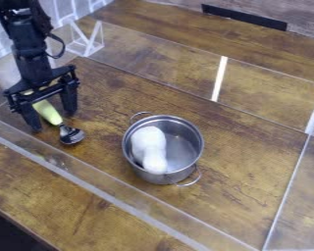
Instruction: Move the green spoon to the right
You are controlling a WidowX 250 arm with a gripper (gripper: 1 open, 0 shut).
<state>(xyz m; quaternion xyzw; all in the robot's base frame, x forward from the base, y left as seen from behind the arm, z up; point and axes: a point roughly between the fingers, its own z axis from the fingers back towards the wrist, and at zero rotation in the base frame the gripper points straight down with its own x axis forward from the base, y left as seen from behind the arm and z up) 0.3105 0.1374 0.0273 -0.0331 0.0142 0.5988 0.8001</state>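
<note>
The green spoon lies on the wooden table at the left, its yellow-green handle pointing up-left and its dark metal bowl at the lower right end. My gripper hangs straight down over the handle, open, with one black finger on each side of it. The handle's upper end is hidden behind the gripper. I cannot tell whether the fingers touch the spoon.
A steel pot with a white object inside stands right of the spoon. Clear acrylic walls fence the wooden table. A white wire rack sits at the back left.
</note>
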